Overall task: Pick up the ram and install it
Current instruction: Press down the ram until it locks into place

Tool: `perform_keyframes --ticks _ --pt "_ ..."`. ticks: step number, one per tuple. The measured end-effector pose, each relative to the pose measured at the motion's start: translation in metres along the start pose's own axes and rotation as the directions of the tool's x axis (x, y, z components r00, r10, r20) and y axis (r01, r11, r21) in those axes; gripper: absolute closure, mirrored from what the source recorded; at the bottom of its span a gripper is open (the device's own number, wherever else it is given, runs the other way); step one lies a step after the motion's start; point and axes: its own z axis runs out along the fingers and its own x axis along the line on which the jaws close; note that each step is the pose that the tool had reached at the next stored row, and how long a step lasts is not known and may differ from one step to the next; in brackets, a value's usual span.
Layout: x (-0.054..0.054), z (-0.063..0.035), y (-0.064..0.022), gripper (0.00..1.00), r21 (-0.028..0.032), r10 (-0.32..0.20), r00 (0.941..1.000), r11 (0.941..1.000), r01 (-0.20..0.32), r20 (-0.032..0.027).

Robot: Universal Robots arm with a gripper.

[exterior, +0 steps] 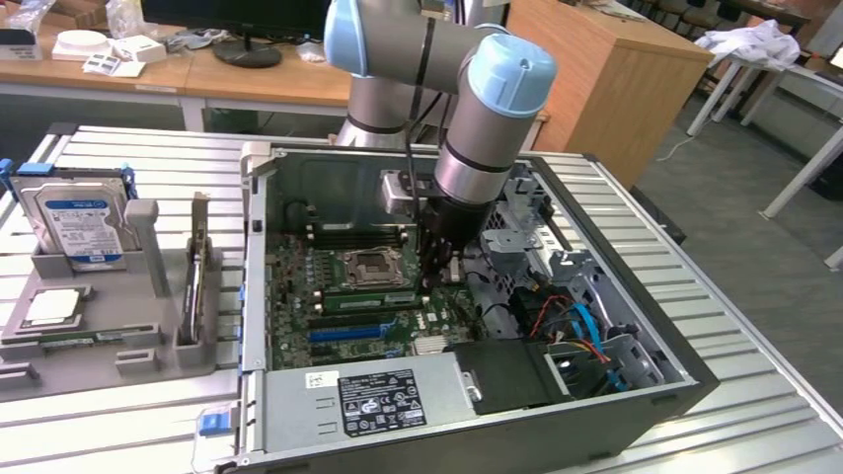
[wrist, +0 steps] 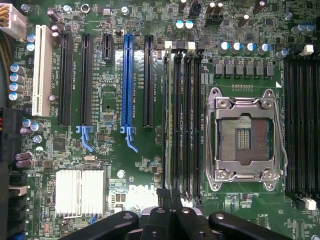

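Observation:
The ram (wrist: 176,115) is a long thin green stick standing in one of the black memory slots beside the empty processor socket (wrist: 245,137) on the motherboard. In the exterior view the ram (exterior: 371,301) lies as a green strip just below the socket, inside the open computer case (exterior: 257,296). My gripper (wrist: 170,196) is shut, with its dark fingertips pressed together right over one end of the stick. In the exterior view my gripper (exterior: 439,269) reaches straight down into the case. Whether the fingertips touch the stick's top edge I cannot tell.
A grey holder tray (exterior: 145,326) on the exterior view's left carries a blue-labelled hard drive (exterior: 77,222), a square silver processor (exterior: 50,308) and a thin board on edge (exterior: 197,272). The power supply (exterior: 375,400), drive cage and cables (exterior: 586,326) crowd the case.

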Motion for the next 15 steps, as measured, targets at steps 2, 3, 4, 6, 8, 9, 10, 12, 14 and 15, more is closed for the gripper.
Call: perform_keyframes --ticks 2,3,4,6,8,9,10,12,14,15 --pt "0.0000 0.0007 -0.0001 0.89 0.0001 0.000 1.0000 1.0000 0.000 0.0004" --pt "0.0000 0.0008 0.0000 0.89 0.0001 0.000 1.0000 1.0000 0.000 0.0001" --pt "0.0000 0.0008 0.0000 0.89 0.0000 0.000 1.0000 1.0000 0.000 0.0000" --pt "0.0000 0.0008 0.0000 0.89 0.0000 0.000 1.0000 1.0000 0.000 0.0000" --pt "0.0000 0.0015 -0.0001 0.89 0.0002 0.000 1.0000 1.0000 0.000 0.0007" --pt "0.0000 0.0018 -0.0001 0.89 0.0003 0.000 1.0000 1.0000 0.000 0.0008" --pt "0.0001 0.0020 -0.0001 0.89 0.0002 0.000 1.0000 1.0000 0.000 0.0011" --pt "0.0001 0.0020 -0.0001 0.89 0.0000 0.000 1.0000 1.0000 0.000 0.0011" --pt "0.0000 0.0022 -0.0001 0.89 0.0002 0.000 1.0000 1.0000 0.000 0.0013" --pt "0.0000 0.0026 -0.0002 0.89 0.0002 0.000 1.0000 1.0000 0.000 0.0015"
